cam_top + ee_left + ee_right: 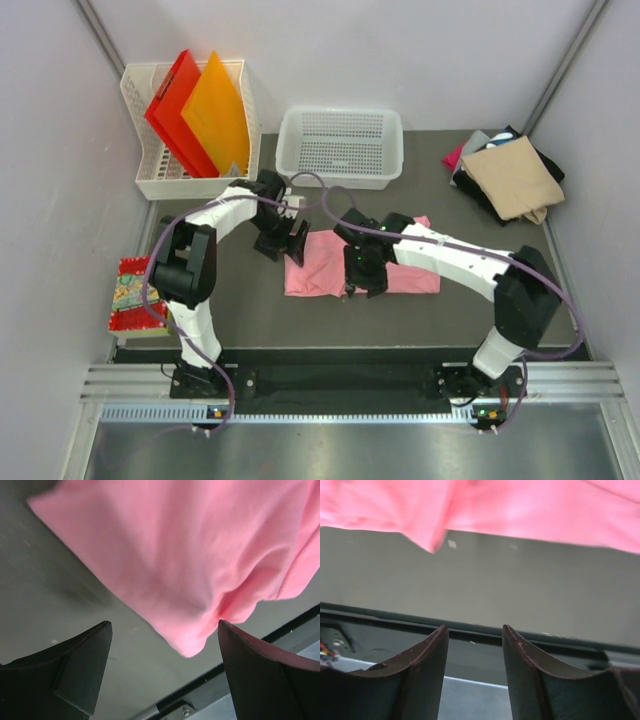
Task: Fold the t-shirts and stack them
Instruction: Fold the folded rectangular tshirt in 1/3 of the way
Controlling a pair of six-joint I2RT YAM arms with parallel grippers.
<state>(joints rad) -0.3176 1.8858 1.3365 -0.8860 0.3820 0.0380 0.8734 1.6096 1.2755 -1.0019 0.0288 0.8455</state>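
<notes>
A light pink t-shirt lies partly folded on the grey table, mid-centre. My left gripper hovers at its left edge; in the left wrist view the left gripper is open wide, with a rounded corner of the pink shirt lying between the fingers and not clamped. My right gripper is over the shirt's near edge; in the right wrist view the right gripper is open and empty, with the pink shirt's hem just beyond. A stack of folded shirts, tan on top, sits far right.
A white mesh basket stands at the back centre. A white rack at the back left holds red and orange folders. A patterned item on a red tray lies at the left. The table's black front rail is close below the shirt.
</notes>
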